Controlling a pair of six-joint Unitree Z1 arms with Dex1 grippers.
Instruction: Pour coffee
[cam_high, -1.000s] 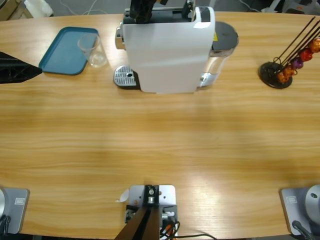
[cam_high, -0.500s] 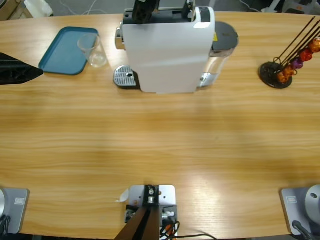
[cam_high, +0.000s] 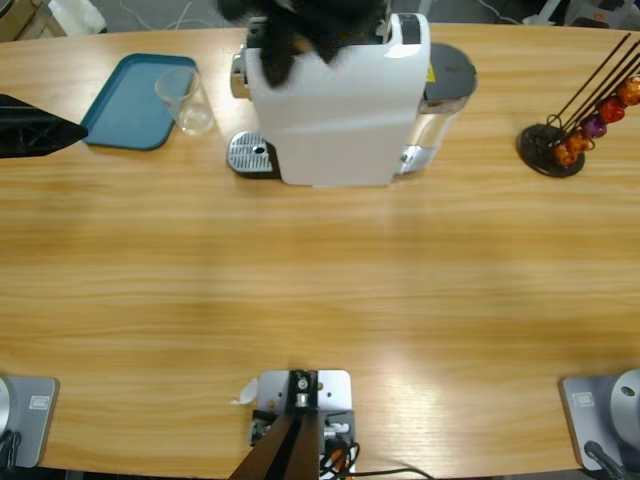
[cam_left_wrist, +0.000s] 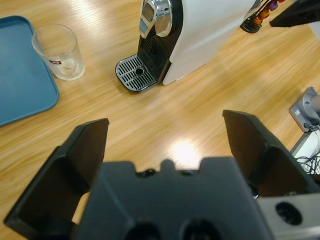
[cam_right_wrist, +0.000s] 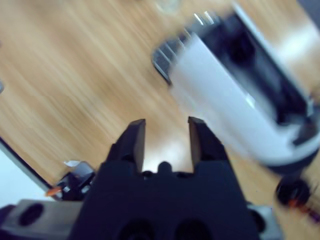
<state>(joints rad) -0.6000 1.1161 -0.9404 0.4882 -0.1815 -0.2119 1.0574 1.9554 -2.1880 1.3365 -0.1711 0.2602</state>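
Note:
A clear drinking glass (cam_high: 186, 100) (cam_left_wrist: 57, 50) stands at the right edge of a blue tray (cam_high: 130, 100) (cam_left_wrist: 20, 80). No dark coffee shows in the glass. Right of it is a white coffee machine (cam_high: 335, 105) (cam_left_wrist: 200, 30) with its drip grid (cam_high: 250, 153) (cam_left_wrist: 135, 72) bare. My left gripper (cam_high: 55, 130) (cam_left_wrist: 165, 122) hovers at the table's left edge, left of the tray, open wide with nothing in it. My right gripper (cam_high: 300, 25) (cam_right_wrist: 165, 132) is a dark blur over the machine's top. Its jaws stand a little apart, holding nothing.
A black capsule stand (cam_high: 560, 140) with several coloured capsules sits at the far right of the table; it also shows in the left wrist view (cam_left_wrist: 260, 15). The machine's water tank (cam_high: 445, 85) sticks out on its right side. Bare wooden tabletop (cam_high: 320, 280) fills the front.
My right gripper has swung fast over the machine's top, spreading leftward as a blur. My left gripper has hardly moved. Glass, tray and machine stay put.

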